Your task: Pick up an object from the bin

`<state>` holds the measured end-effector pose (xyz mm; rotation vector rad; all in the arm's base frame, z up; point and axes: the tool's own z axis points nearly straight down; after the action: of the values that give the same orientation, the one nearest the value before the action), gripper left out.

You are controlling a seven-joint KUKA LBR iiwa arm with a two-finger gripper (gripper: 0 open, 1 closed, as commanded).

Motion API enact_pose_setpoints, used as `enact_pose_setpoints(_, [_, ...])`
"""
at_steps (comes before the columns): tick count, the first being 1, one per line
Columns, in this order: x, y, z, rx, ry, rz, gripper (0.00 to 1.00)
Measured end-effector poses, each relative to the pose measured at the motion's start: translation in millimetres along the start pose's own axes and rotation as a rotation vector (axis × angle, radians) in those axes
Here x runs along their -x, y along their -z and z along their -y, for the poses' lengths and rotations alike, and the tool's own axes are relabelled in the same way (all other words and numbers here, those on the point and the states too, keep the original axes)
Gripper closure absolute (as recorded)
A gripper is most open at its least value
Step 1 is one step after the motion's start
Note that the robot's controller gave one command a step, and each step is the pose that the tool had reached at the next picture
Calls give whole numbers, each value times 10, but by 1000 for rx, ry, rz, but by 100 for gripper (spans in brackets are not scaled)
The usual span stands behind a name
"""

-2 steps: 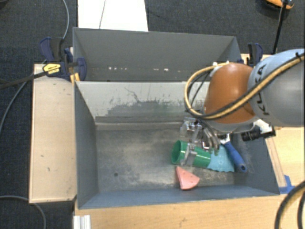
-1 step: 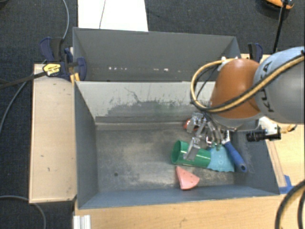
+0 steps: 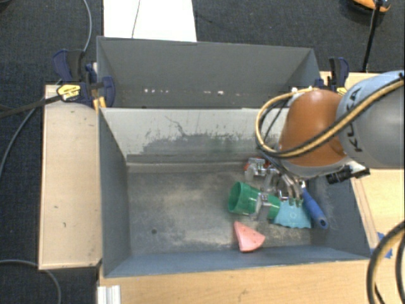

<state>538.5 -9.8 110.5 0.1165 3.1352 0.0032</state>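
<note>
We look down into a grey metal bin (image 3: 171, 214). Its floor lies bare well to the left of the gripper, scuffed and marked.

Just left of the gripper, a green cup (image 3: 242, 198) lies on its side, its open mouth turned away from the gripper. It touches or nearly touches the gripper's metal parts; we cannot tell which. Below the cup, nearer the front wall and a little left of the gripper, lies a pink wedge (image 3: 249, 237), apart from the gripper.

The gripper (image 3: 272, 195) hangs low in the right half of the bin, close over the floor, between the cup and the things to its right. We cannot tell how far open it is, nor whether it has hold of anything.

Just right of the gripper and slightly toward the front lies a turquoise lump (image 3: 293, 217). A dark blue stick (image 3: 314, 209) lies slanted against that lump's right side, near the bin's right wall.

Above the gripper sits the arm's rounded orange cover (image 3: 310, 128), with looped cables, reaching in from the right.
</note>
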Motion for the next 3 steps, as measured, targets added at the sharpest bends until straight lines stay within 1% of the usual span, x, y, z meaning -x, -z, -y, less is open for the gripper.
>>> enact_pose_setpoints(1, [70, -402, 123, 2, -406, 1, 100])
enact_pose_setpoints(3, [70, -402, 123, 2, -406, 1, 100])
